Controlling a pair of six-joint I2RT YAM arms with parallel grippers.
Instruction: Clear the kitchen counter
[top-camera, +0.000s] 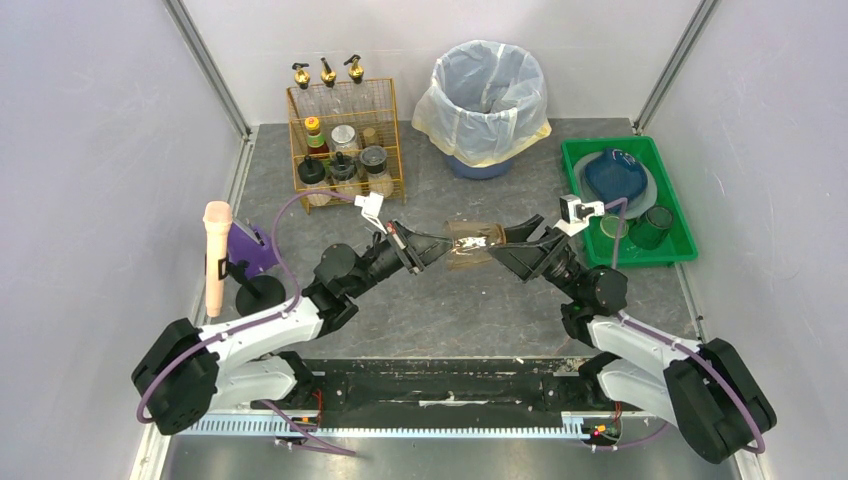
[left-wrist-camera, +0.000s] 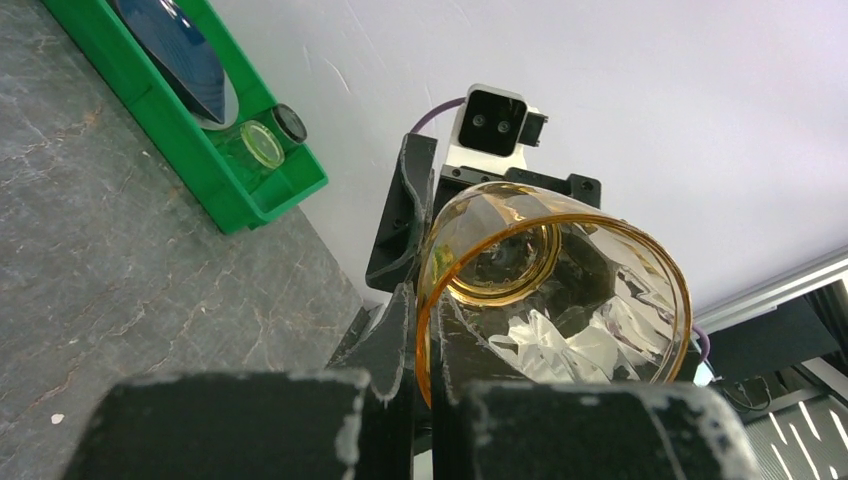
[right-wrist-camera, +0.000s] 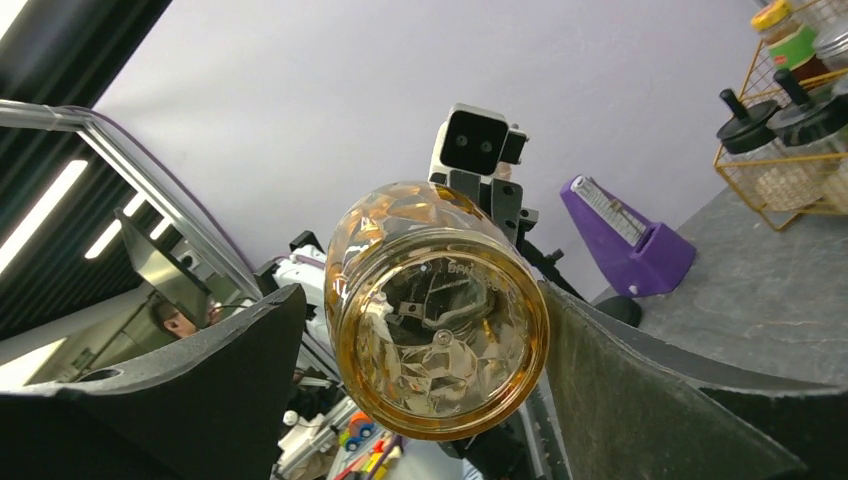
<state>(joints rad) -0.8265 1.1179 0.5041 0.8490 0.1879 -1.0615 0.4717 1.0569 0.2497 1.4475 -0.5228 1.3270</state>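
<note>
An amber ribbed glass hangs on its side in the air above the dark grey kitchen counter. My left gripper is shut on its rim, one finger inside and one outside. The glass opens toward the left wrist camera. My right gripper stands open round the glass's base. The left finger is apart from it and the right finger is close against its side.
A gold wire rack of jars and bottles stands at the back left, a lined bin at the back middle. A green tray at the right holds a blue plate and green cups. A purple wedge and a peach cylinder stand at the left.
</note>
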